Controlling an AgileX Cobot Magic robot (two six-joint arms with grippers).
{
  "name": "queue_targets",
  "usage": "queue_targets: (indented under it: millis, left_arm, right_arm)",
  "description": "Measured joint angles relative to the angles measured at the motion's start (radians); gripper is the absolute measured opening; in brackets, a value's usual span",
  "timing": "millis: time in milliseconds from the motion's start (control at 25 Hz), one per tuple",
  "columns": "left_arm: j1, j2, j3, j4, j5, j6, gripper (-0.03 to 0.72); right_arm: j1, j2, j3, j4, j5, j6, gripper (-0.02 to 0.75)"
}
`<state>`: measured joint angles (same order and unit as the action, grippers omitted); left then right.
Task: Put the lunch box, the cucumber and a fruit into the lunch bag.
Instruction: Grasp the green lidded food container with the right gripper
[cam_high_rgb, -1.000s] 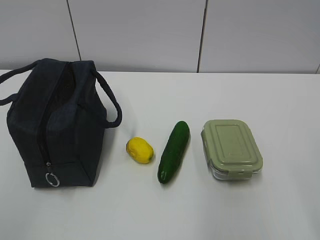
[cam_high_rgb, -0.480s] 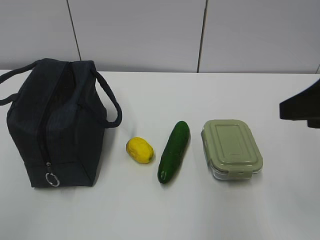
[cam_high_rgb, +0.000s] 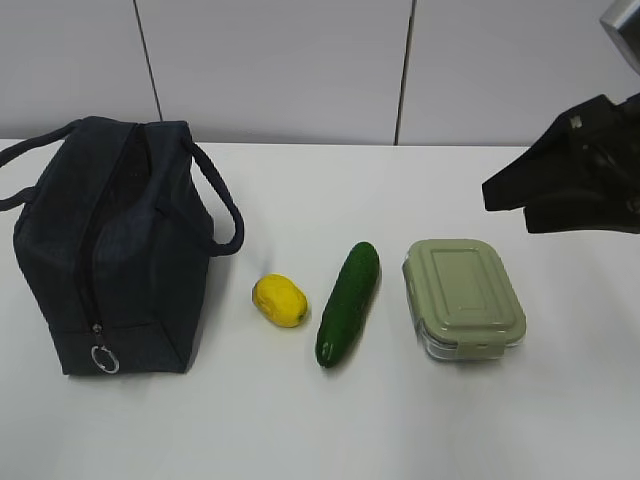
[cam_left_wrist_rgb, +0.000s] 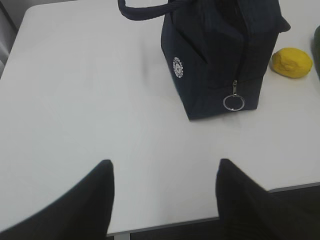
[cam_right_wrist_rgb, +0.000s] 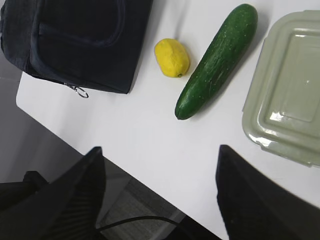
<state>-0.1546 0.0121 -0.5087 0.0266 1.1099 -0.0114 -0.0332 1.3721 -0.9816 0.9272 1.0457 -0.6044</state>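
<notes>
On the white table (cam_high_rgb: 300, 420), the lunch bag (cam_high_rgb: 105, 250) stands upright toward the left edge, its top zipper run down the near end so that the metal ring pull (cam_high_rgb: 105, 358) hangs close to the base, and its two loop handles droop out to either side. Just right of the bag, apart from it, lies the yellow fruit (cam_high_rgb: 280, 300). The cucumber (cam_high_rgb: 348, 303) lies next, angled with its far end tipped to the right, near the fruit but not touching it. The lunch box (cam_high_rgb: 463, 298) sits right of the cucumber with its sage-green lid on, separated by a narrow strip of table. The right gripper (cam_right_wrist_rgb: 160, 200) hangs above the table's right side, empty, its dark fingers (cam_right_wrist_rgb: 250, 200) spread wide; its camera looks down on the cucumber, fruit and a corner of the lunch box. The left gripper (cam_left_wrist_rgb: 165, 200) hovers over the table's near-left corner, short of the bag, its fingers (cam_left_wrist_rgb: 85, 205) also parted widely and holding nothing.
</notes>
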Motion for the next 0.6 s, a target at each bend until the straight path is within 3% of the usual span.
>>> queue_targets:
  millis: [80, 360, 600]
  left_arm:
    - [0.0, 0.0, 0.0, 0.0, 0.0, 0.0, 0.447]
    - [0.0, 0.0, 0.0, 0.0, 0.0, 0.0, 0.447]
    - [0.0, 0.0, 0.0, 0.0, 0.0, 0.0, 0.447]
  right_arm:
    - [-0.03, 0.04, -0.023, 0.017, 0.035, -0.018, 0.515]
    - [-0.256, 0.164, -0.054, 0.145, 0.135, -0.163, 0.515]
    - [-0.295, 0.237, -0.054, 0.03, 0.14, -0.214, 0.515]
